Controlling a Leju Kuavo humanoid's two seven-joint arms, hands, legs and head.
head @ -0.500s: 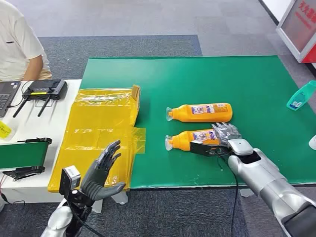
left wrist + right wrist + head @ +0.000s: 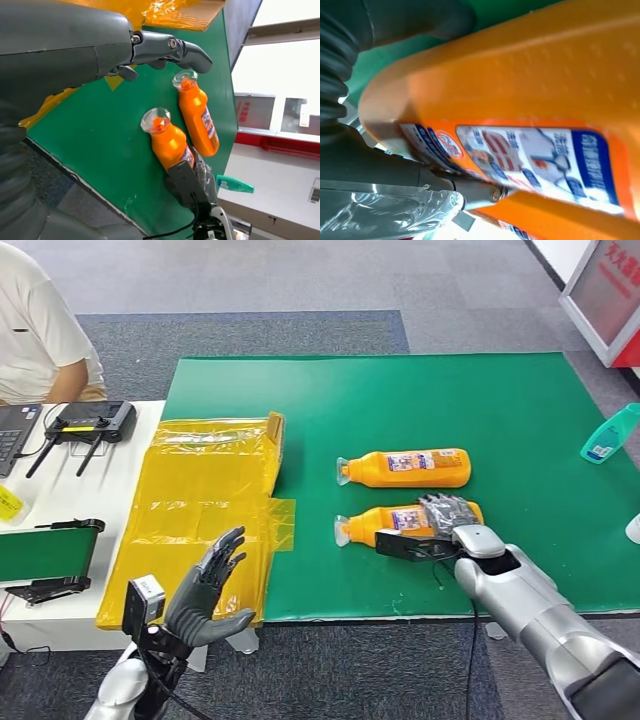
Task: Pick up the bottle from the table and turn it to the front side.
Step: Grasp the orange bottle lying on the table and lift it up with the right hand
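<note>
Lying on its side on the green mat (image 2: 490, 400), the nearer orange bottle (image 2: 377, 522) has the right hand set around it near its base end, whose fingers are still mostly straight and not yet closed in a grip. Its clear cap is pointed toward the yellow bag (image 2: 196, 510). A second orange bottle (image 2: 407, 467) is seen just beyond it, parallel and apart. The left hand (image 2: 207, 585) is held over the mat's near edge with its fingers spread, nothing in it. A teal bottle (image 2: 610, 434) is seen at the mat's far right edge.
</note>
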